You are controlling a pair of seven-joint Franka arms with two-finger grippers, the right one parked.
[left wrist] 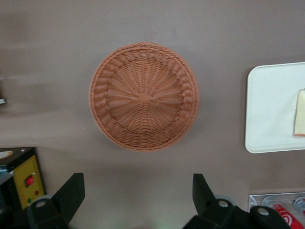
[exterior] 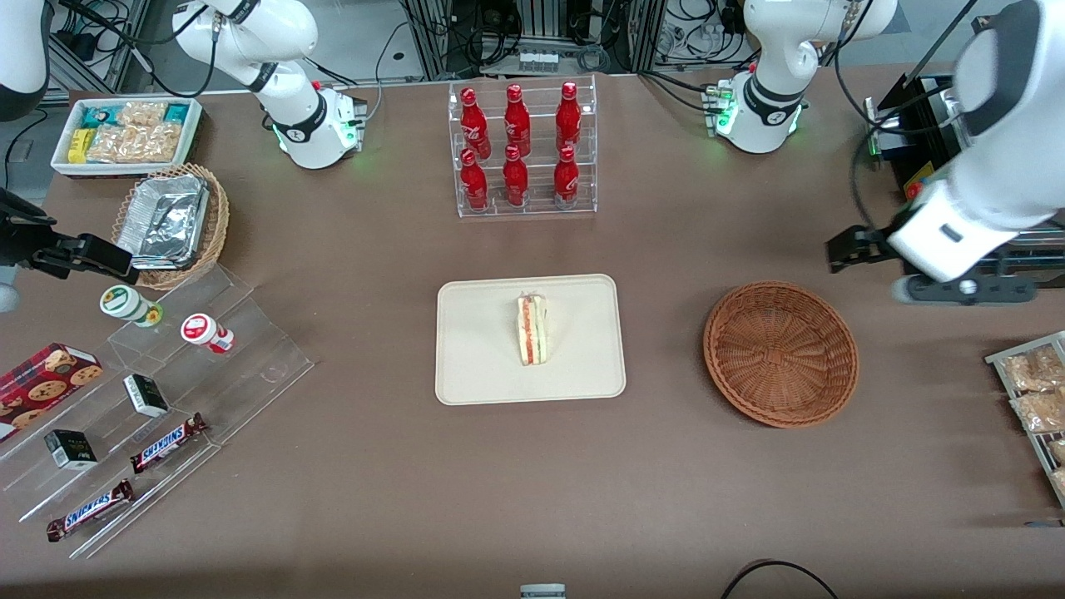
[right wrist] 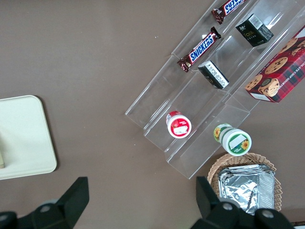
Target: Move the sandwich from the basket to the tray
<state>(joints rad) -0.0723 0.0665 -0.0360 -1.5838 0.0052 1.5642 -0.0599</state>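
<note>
The sandwich (exterior: 532,329) lies at the centre of the tray (exterior: 474,366), mid-table. The basket (exterior: 780,353) sits empty on the table (exterior: 374,482) beside the tray, toward the working arm's end. The gripper (left wrist: 138,191) hovers above the basket, jaws released and holding nothing.

Sandwich (exterior: 532,329) on tray (exterior: 474,366), gripper (left wrist: 138,191) above basket (exterior: 780,353).

glossy white arm, black joint bands, black 2-finger hand (left wrist: 138,195), green base lights

My front view looks down over the whole surface (exterior: 349,499); my left wrist camera faces straight down, sharing the basket (exterior: 780,353) (left wrist: 144,97) and the tray (exterior: 474,366) (left wrist: 269,109), with the gripper (left wrist: 138,198) spread wide at its edge.
</note>
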